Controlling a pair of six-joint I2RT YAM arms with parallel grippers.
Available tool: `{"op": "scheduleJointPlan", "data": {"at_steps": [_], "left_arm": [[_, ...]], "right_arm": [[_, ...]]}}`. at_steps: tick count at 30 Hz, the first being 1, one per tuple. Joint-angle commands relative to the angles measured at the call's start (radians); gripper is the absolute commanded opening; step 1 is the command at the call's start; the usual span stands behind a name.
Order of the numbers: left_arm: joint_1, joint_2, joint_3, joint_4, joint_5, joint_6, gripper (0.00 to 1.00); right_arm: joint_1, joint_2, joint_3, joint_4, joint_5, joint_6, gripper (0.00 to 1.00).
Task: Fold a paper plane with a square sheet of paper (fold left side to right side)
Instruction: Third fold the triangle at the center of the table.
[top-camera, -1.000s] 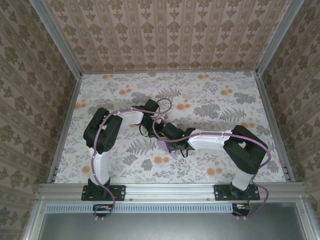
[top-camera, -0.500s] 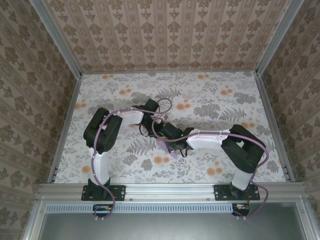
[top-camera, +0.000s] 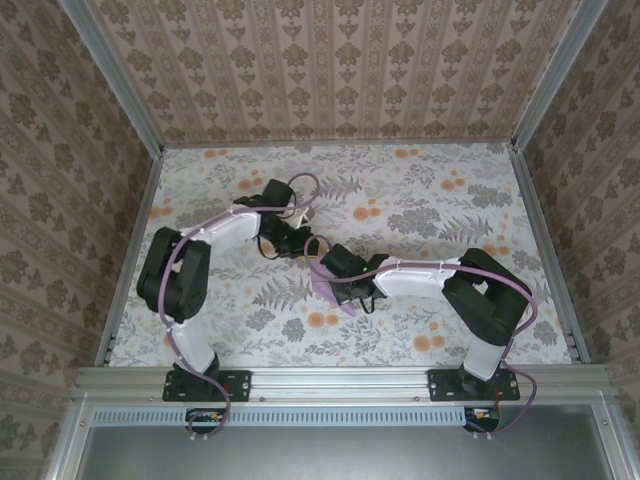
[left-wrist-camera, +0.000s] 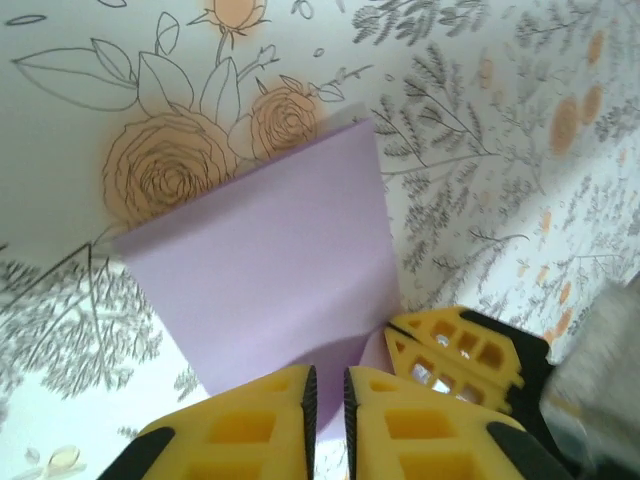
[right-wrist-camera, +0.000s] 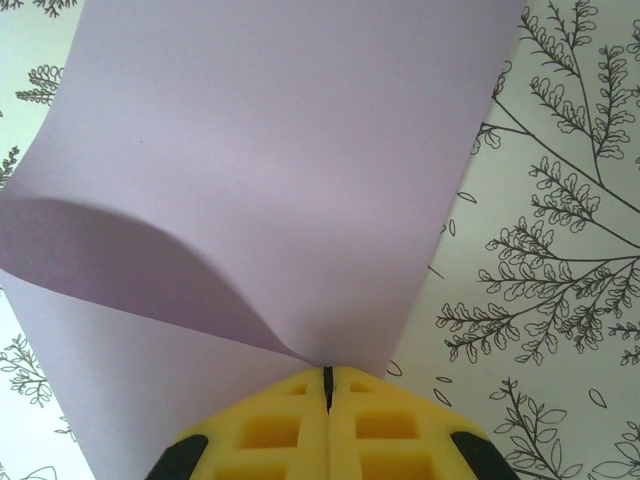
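At the tip of the right gripper (right-wrist-camera: 327, 385), jaws clamp the near edge of the paper plane (right-wrist-camera: 270, 180), which fans out ahead, probably anchored so the fold holds, while the left gripper (left-wrist-camera: 326, 385) hovers just beside the sheet, fingers slightly apart, gripping nothing.

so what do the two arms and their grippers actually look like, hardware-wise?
The left arm and right arm both have white links and bulky black joint housings, with a lilac cable looped along each. The left gripper and right gripper carry yellow fingers moulded as a lattice of rectangular cut-outs.
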Motion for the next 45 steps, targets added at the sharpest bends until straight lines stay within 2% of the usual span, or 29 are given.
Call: {"op": "scheduleJointPlan", "data": {"at_steps": [1,6,13,24,45], "left_arm": [[-0.005,-0.053,-0.086,0.032,0.071,-0.016,0.14],[-0.035,-0.062,-0.169,0.139,0.155,-0.073,0.11],[-0.074,-0.03,-0.204,0.206,0.176,-0.116,0.1],[-0.114,0.026,-0.23,0.215,0.137,-0.119,0.09],[-0.116,0.055,-0.276,0.198,0.064,-0.111,0.06]], "right_arm": [[-0.002,0.034,-0.023,-0.053,-0.058,-0.014,0.0],[-0.002,0.037,-0.02,-0.053,-0.068,-0.017,0.0],[-0.001,0.035,-0.018,-0.057,-0.072,-0.017,0.0],[-0.001,0.04,-0.019,-0.06,-0.071,-0.015,0.0],[-0.002,0.045,-0.022,-0.066,-0.063,-0.014,0.0]]}}
